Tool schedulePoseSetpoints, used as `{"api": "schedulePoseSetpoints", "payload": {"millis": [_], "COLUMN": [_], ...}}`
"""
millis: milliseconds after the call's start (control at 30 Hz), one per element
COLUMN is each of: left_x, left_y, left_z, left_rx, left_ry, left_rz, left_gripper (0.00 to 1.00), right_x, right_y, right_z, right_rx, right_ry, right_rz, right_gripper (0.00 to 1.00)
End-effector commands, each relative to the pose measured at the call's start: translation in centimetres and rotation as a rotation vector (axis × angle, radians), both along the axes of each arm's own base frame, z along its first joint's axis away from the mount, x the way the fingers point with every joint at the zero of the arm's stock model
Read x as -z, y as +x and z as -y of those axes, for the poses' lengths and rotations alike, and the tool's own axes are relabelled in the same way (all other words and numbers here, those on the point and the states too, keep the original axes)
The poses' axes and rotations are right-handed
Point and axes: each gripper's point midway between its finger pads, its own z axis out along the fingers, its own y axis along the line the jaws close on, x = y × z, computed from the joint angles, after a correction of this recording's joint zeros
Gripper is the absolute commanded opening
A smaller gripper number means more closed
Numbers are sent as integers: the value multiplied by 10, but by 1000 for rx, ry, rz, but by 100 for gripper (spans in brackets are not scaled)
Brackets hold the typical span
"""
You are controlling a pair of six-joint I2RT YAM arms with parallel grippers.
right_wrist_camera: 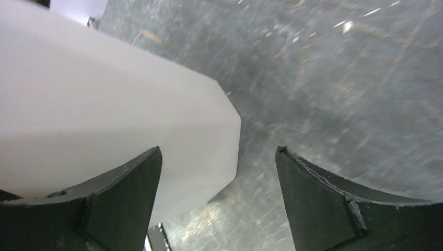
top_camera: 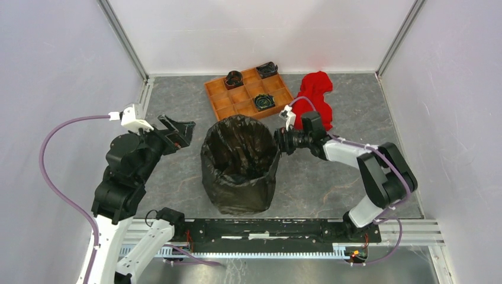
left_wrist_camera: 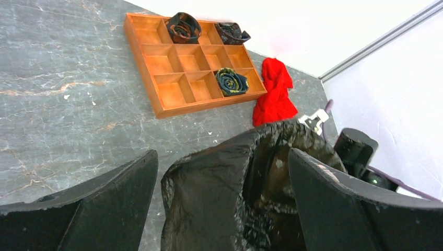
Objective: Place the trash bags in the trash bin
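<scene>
The black trash bag (top_camera: 240,157) is draped over the trash bin in the middle of the table, with its mouth gaping upward. From above it hides the bin's walls. My left gripper (top_camera: 182,131) hangs open just left of the bag, touching nothing. In the left wrist view the crinkled bag (left_wrist_camera: 219,193) fills the space ahead of the open left gripper (left_wrist_camera: 222,154). My right gripper (top_camera: 278,142) is at the bag's right rim. The blurred right wrist view shows the bin's white faceted wall (right_wrist_camera: 104,104) beside the open, empty right gripper (right_wrist_camera: 218,150).
An orange-brown compartment tray (top_camera: 228,108) with rolled dark items lies behind the bin, also seen as the tray (left_wrist_camera: 156,57). A red cloth (top_camera: 317,94) lies to the tray's right, behind my right arm. White walls enclose the table on three sides.
</scene>
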Motion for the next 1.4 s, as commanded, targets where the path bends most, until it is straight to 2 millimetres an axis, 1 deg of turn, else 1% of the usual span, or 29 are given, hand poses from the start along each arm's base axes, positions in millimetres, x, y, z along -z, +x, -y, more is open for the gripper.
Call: {"api": "schedulePoseSetpoints", "payload": {"millis": [0, 67, 100, 133, 167, 200, 233, 267, 300, 333, 367, 433, 500, 567, 600, 667, 733, 800, 867, 933, 1067, 1167, 1367], "left_x": [-24, -29, -30, -31, -33, -35, -39, -43, -48, -53, -59, -72, -88, -99, -104, -112, -118, -123, -126, -129, -130, -126, -119], "left_y": [-3, -4, -4, -3, -3, -3, -3, -3, -4, -6, -7, -11, -16, -18, -19, -21, -24, -25, -27, -29, -33, -33, -33], "left_z": [-13, -15, -16, -17, -18, -19, -19, -20, -21, -22, -24, -28, -30, -31, -32, -31, -31, -31, -32, -34, -36, -35, -35], "left_rx": [-42, -49, -54, -58, -64, -66, -68, -69, -72, -73, -82, -92, -99, -102, -103, -99, -96, -96, -99, -103, -109, -106, -111], "left_ry": [49, 57, 60, 63, 65, 67, 69, 72, 75, 75, 78, 75, 65, 55, 47, 32, 20, 14, 15, 13, 8, -1, -7], "left_rz": [67, 79, 83, 84, 88, 92, 98, 106, 116, 130, 143, 174, 213, 249, 270, 309, 341, 357, 364, 372, 373, 360, 335], "left_gripper": [100, 100, 100, 100, 100, 100, 100, 100, 100, 100, 100, 100, 100, 100, 100, 100, 100, 100, 100, 100, 100, 100, 100], "right_x": [-16, -8, -1, -1, -2, -5, -14, -24, -38, -52, -68, -103, -143, -188, -212, -252, -281, -302, -314, -317, -312, -308, -316], "right_y": [-24, -18, -12, -7, 4, 8, 17, 20, 21, 20, 16, 8, -3, -17, -26, -45, -60, -68, -71, -69, -64, -60, -61], "right_z": [7, 29, 47, 62, 82, 100, 121, 144, 163, 176, 190, 203, 204, 201, 197, 193, 198, 207, 212, 213, 212, 211, 208], "right_rx": [-21, 53, 118, 169, 254, 308, 390, 470, 534, 575, 614, 658, 674, 700, 697, 696, 724, 769, 789, 795, 796, 798, 797], "right_ry": [-33, -169, -274, -355, -452, -537, -629, -719, -784, -824, -863, -865, -788, -648, -559, -420, -344, -320, -322, -333, -345, -354, -320], "right_rz": [58, 92, 102, 116, 143, 164, 201, 238, 273, 306, 338, 395, 471, 584, 653, 770, 842, 871, 879, 871, 857, 850, 881], "right_gripper": [87, 87, 87, 88, 89, 89, 90, 91, 94, 98, 98, 98, 98, 98, 98, 98, 98, 98, 98, 98, 98, 98, 98]}}
